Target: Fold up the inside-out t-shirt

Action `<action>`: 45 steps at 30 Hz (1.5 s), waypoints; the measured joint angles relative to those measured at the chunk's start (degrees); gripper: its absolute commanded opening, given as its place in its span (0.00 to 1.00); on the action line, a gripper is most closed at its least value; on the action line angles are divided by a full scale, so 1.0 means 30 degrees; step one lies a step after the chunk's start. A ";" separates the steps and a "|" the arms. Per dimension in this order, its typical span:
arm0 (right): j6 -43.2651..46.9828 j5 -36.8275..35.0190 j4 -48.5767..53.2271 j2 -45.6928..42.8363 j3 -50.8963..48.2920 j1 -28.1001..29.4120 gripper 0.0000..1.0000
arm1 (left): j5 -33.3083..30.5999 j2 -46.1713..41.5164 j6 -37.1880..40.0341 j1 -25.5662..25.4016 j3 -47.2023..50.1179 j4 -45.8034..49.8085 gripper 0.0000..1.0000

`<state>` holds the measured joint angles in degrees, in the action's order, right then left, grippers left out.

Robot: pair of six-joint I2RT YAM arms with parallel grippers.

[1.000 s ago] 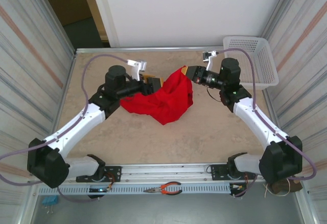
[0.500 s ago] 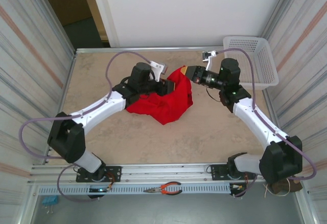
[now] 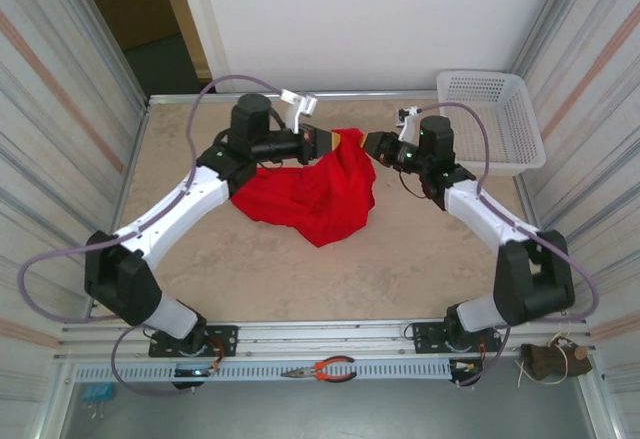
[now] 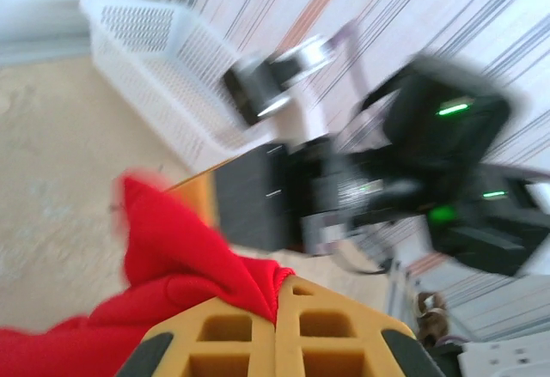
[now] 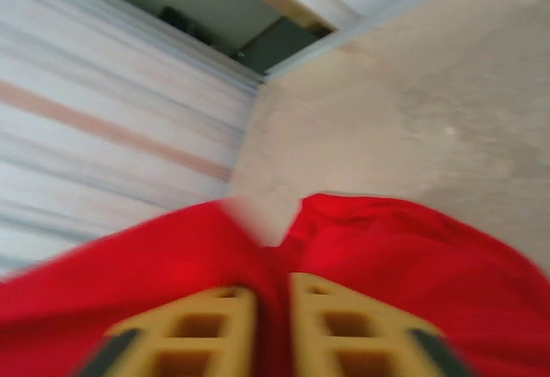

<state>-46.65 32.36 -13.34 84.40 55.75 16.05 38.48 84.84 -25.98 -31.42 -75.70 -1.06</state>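
1. The left gripper (image 3: 319, 143) reaches over the far middle of the table (image 3: 200, 259). Its jaws are closed on the upper edge of the t-shirt. The left wrist view shows a rolled hem pinched tight between the two yellow fingers (image 4: 249, 313). I judge this pinch is there to hold one edge clear of the surface so the cloth can be spread.

2. The t-shirt (image 3: 310, 197) lies in a wrinkled red heap around the middle of the table, a little toward the far side. Its upper part rises to a ridge between the two grippers, and the rest sags onto the table toward the near side. It is crumpled rather than flat, so by my reckoning the folding proper has not begun. Hanging it from two close points would let its own weight pull the creases out.

3. The right gripper (image 3: 372, 146) faces the left one from the other side of that ridge, with its tip at the shirt's upper right edge. In the right wrist view its fingers (image 5: 305, 325) stand a little apart with red cloth in the gap. The picture is blurred, and I cannot tell whether they grip the cloth or merely sit around it.

4. The basket (image 3: 497, 117) stands at the far right corner, well apart from the shirt. There it is out of the way of both arms.
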 measured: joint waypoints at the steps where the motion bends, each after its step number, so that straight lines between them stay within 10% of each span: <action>1: 0.0240 -0.0306 0.0248 0.0466 0.0102 -0.0124 0.47 | 0.0466 -0.0277 -0.0648 0.0262 0.0277 -0.0816 0.00; 13: 0.3810 -0.3665 0.5697 -0.6717 0.0925 0.2688 0.48 | 0.2339 -0.0415 -0.5173 0.1370 0.2120 -0.5508 0.00; 22: 0.5931 -0.4291 0.6557 -0.3701 0.3388 0.4801 0.30 | 0.2535 -0.0255 -0.5952 0.1362 0.2120 -0.6193 0.00; 25: 0.6200 -0.4306 0.6710 -0.2492 0.3388 0.4823 0.00 | 0.2535 -0.0255 -0.6003 0.1362 0.2120 -0.6193 0.00; 37: 0.5646 -0.0750 0.7650 -0.5027 0.4401 0.2652 0.00 | 0.1654 0.0554 -0.5814 0.1865 0.2390 -0.5676 0.00; 42: 0.3934 0.2120 0.6390 -0.6280 0.4736 0.1705 0.00 | 0.1464 0.1501 -0.5078 0.1785 0.2113 -0.4510 0.45; 45: 0.2827 0.2892 0.5129 -0.6258 0.4619 0.1005 0.00 | 0.0583 0.1450 -0.4342 0.1996 0.2040 -0.3053 0.54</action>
<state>-38.17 41.04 2.04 65.63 69.60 19.07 40.23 89.19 -39.00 -25.43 -69.58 -10.22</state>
